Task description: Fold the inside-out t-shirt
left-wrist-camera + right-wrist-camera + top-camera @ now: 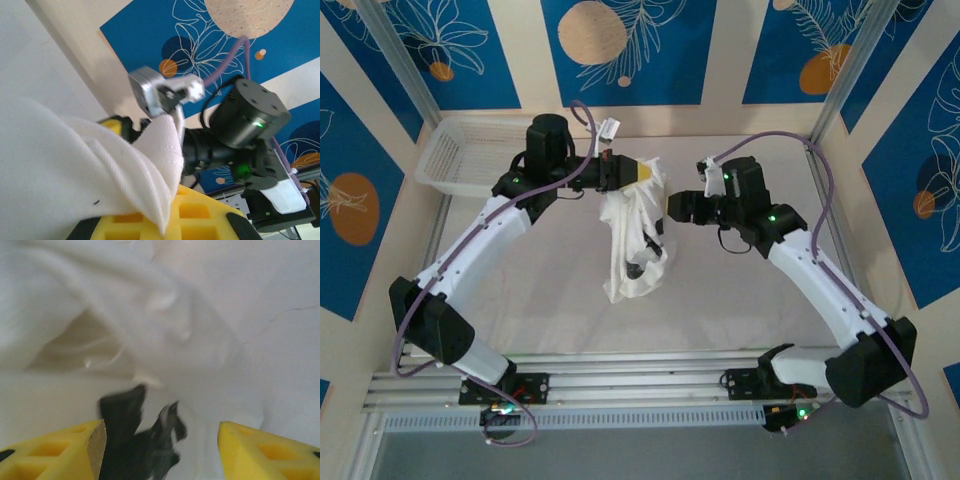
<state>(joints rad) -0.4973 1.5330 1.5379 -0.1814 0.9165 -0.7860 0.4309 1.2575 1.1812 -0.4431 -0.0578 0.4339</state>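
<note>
Two pincers are positioned over the middle of the tabletop (720, 305). The left pincer (647, 172) is pressed together on a bunched upper part of the inside-out t-shirt (633, 240). The shirt is hung from it as a wrinkled white column, with the lower end resting on the tabletop. The right pincer (668, 207) is spread just beside the hanging cloth, and its yellow fingers (60, 450) are seen wide apart. A white mesh basket (460, 150) is located at the far left corner.

T-shirt (635, 235): one. Dark print (137, 440): one. Mesh basket (460, 155): one. Arms: two, left arm (480, 235), right arm (820, 280). Grippers: two, left gripper (645, 172), right gripper (670, 208).
</note>
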